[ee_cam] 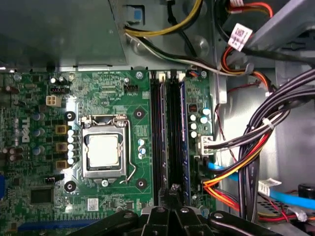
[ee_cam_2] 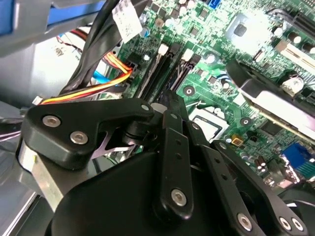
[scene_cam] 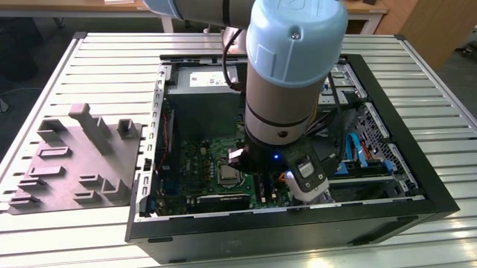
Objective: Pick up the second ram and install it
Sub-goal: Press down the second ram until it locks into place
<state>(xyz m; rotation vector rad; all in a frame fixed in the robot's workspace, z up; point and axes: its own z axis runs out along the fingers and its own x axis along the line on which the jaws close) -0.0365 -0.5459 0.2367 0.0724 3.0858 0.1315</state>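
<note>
In the exterior view the arm (scene_cam: 287, 72) covers the middle of the computer case (scene_cam: 417, 167), hiding part of the memory slots and of the motherboard (scene_cam: 198, 164). In the second wrist view the end effector (ee_cam_2: 170, 105) blocks the near ends of the slots (ee_cam_2: 162, 69); whether its fingertips grip anything cannot be told. In the first wrist view the slots' (ee_cam: 170, 137) lower ends vanish behind its linkage.

A black pincer (ee_cam_2: 170, 105) fills the foreground, its tip just above two long black slots (ee_cam_2: 162, 69) on a green circuit board (ee_cam_2: 256, 64). A bundle of black, orange, yellow and red cables (ee_cam_2: 98, 73) runs beside the slots.
</note>
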